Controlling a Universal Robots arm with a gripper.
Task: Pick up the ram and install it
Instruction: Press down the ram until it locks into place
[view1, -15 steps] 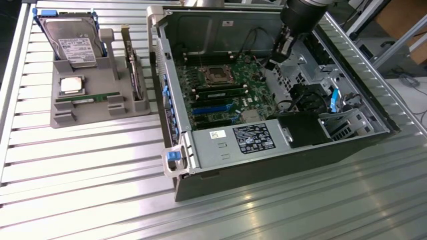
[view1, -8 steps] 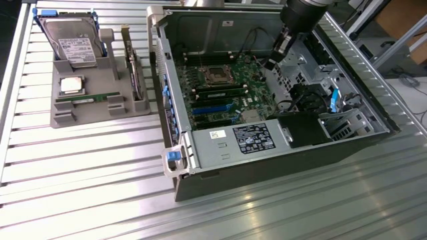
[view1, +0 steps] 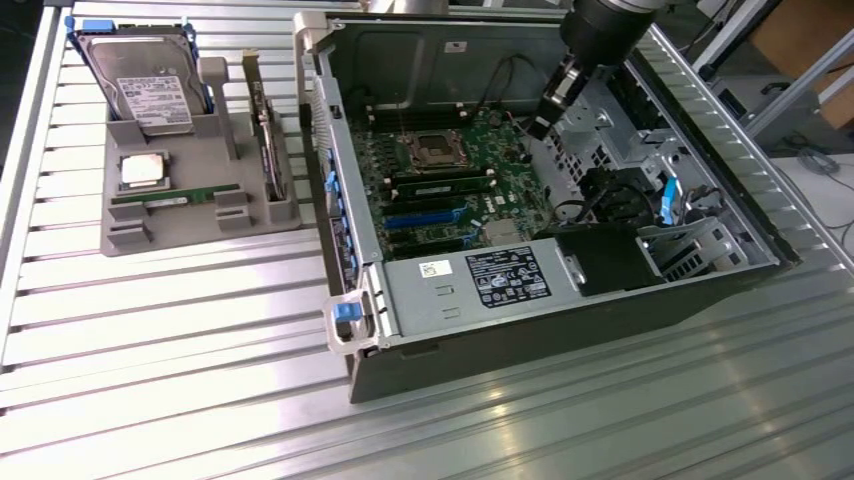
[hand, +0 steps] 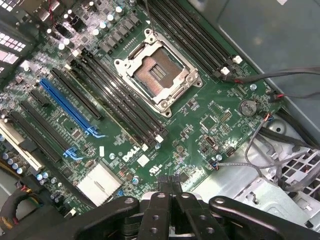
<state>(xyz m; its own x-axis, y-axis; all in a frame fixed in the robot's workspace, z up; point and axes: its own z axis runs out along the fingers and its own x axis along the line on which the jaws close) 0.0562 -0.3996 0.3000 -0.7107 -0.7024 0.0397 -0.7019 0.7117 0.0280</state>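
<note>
Black gripper (hand: 169, 179) fingers sit closest to the wrist camera, pressed together with nothing between them, hovering above the motherboard (hand: 200, 115) just beside its empty processor socket (hand: 157, 75). Seen from the exterior view, the gripper (view1: 539, 128) hangs inside the open computer case (view1: 400, 330), over the motherboard's edge toward the exterior view's right. One ram stick (view1: 441, 187) already stands in a slot just beside the socket, on the power supply's (view1: 487, 280) side. The other ram (view1: 174, 196), a long thin green strip with a pale label, stands on its long edge in the grey parts tray (view1: 127, 240), well apart from the case toward the exterior view's left, just beside the square silver processor chip (view1: 143, 170) and in front of the upright hard drive (view1: 150, 85).
</note>
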